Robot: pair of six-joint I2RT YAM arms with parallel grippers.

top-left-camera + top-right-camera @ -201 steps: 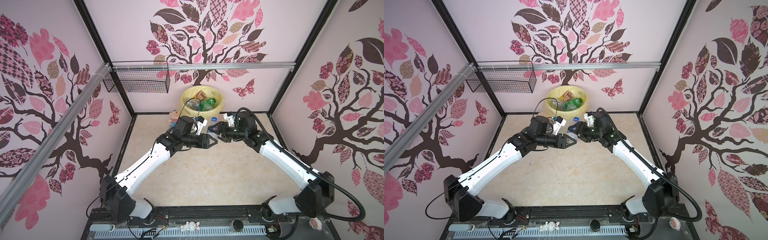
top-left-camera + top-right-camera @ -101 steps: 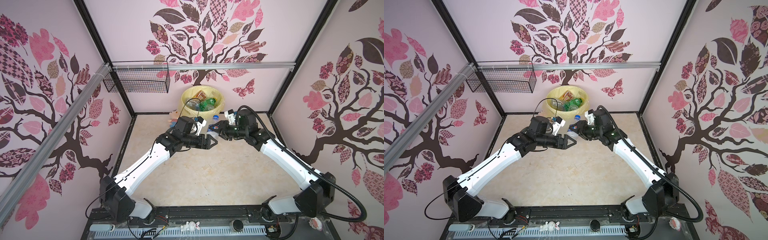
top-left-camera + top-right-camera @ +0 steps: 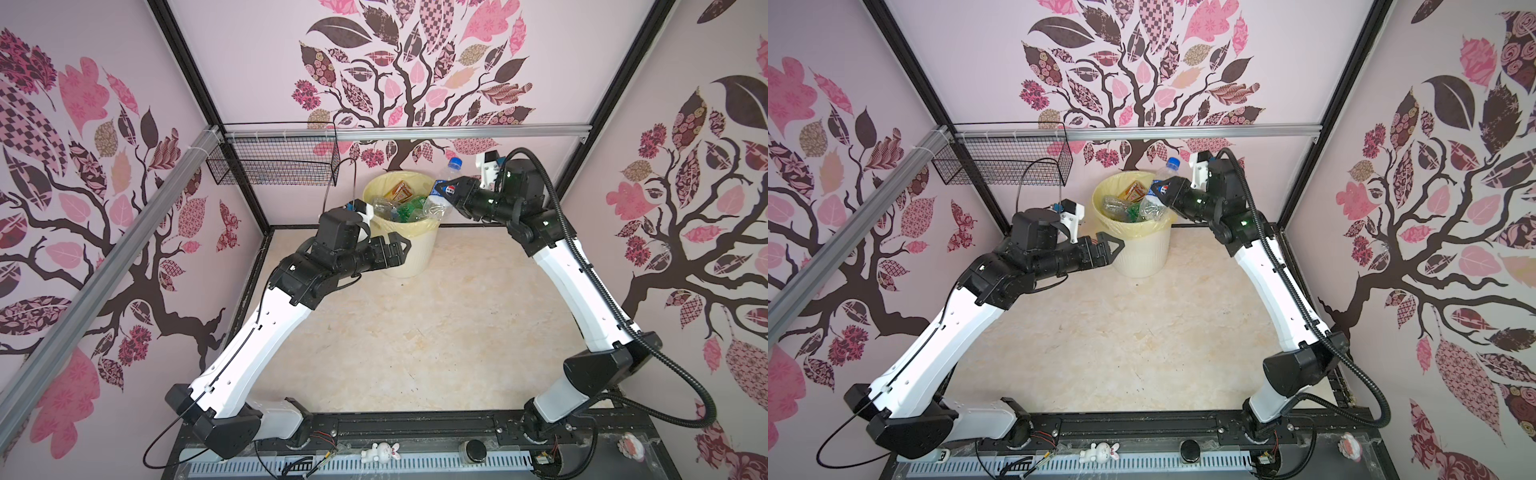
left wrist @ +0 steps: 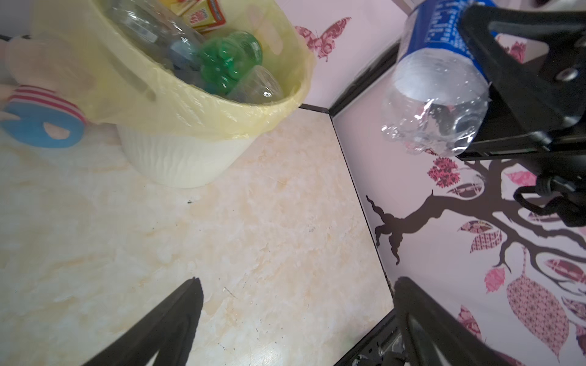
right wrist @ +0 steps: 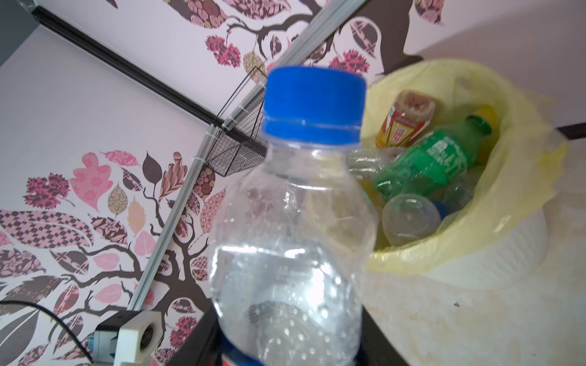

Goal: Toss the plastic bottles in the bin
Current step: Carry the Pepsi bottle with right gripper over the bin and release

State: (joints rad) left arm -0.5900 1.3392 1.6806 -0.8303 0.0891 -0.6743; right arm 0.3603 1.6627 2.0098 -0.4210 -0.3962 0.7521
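While the right claw grips a clear blue-capped plastic bottle tilted over the rim of the round cream yellow-lined bin, the left claw gapes wide, empty, beside it, possibly touching.

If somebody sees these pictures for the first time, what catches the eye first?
The clear bottle with a blue cap, gripped in the right hand, raised close to the bin at the back. That cream bin, lined in yellow, already holds a green bottle among clear ones. The left hand stands open and empty beside it.
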